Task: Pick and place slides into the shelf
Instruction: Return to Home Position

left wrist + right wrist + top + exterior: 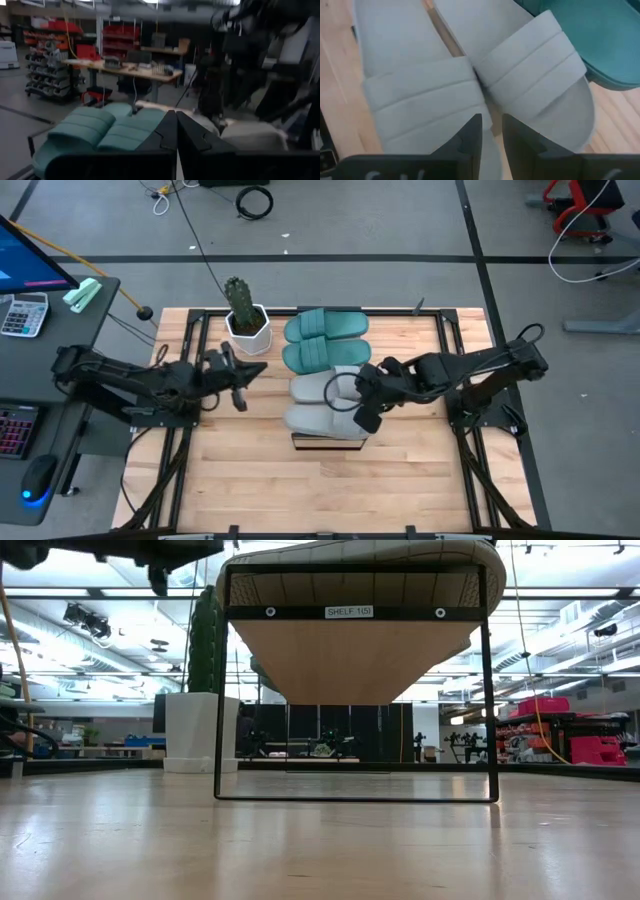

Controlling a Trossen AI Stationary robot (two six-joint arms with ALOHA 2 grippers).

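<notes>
The four slides lie side by side on the shelf (328,442), soles down: two teal slides (325,340) at the far end and two grey slides (320,402) nearer. The shelf (350,650) is a wood board on a black wire frame standing on the table. My right gripper (492,132) hovers just above the grey pair (420,85), over the seam between them, fingers a narrow gap apart with nothing between them. My left gripper (240,392) is shut and empty, left of the shelf beside the cactus (243,315), facing the teal slides (100,132).
The potted cactus in its white pot (200,730) stands on the table at the shelf's far left, close to my left gripper. The plank tabletop (330,490) stretches toward the near edge. A desk with a keyboard and calculator (25,315) stands left of the table.
</notes>
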